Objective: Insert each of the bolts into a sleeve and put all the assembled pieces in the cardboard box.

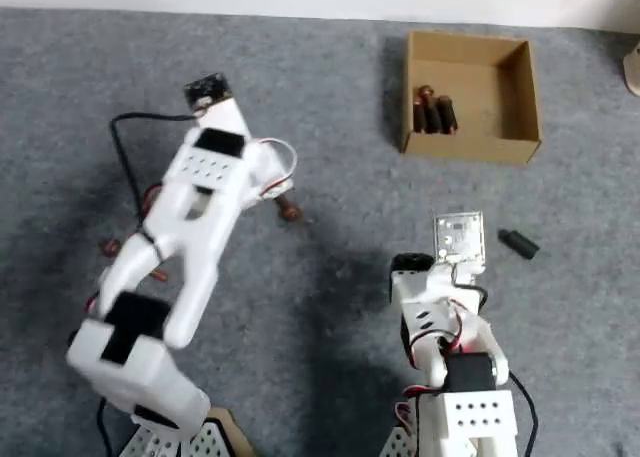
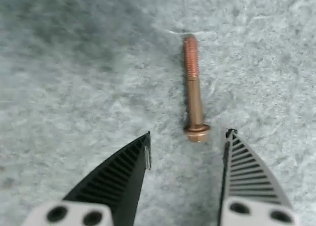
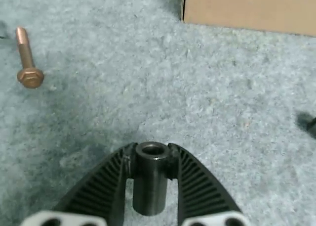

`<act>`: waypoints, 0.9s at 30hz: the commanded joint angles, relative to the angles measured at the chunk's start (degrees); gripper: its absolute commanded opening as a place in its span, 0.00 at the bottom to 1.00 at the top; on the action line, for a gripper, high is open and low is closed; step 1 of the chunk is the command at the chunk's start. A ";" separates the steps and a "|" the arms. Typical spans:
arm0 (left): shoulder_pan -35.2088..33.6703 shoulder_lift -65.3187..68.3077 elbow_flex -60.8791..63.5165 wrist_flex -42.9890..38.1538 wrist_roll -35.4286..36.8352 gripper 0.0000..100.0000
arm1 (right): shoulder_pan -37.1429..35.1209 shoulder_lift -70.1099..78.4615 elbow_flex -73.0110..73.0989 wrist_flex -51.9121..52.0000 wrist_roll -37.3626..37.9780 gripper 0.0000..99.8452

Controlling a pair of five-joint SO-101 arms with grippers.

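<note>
Grey carpet (image 2: 74, 63) has the light, stiff, probably slick bolt (image 2: 193, 87) lying well apart from the cardboard box (image 1: 465, 147), so the spread-open left gripper (image 2: 188, 133) should pinch mid-shank, while the right gripper (image 3: 150, 152) clamps a sleeve (image 3: 150, 181).

No text, label, brand, number or sign can be read in any view. The small camera board (image 1: 459, 239) on the wrist of the right arm carries fine marks, but they are too small to tell
</note>
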 commanded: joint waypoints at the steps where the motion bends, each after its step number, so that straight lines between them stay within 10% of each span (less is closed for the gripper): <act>1: 2.77 3.56 -6.99 0.35 2.46 0.23 | -0.22 -4.35 0.48 -1.10 -0.44 0.01; 27: -2.24 14.99 -7.25 0.35 6.42 0.23 | -0.31 -10.07 3.38 -0.92 1.93 0.01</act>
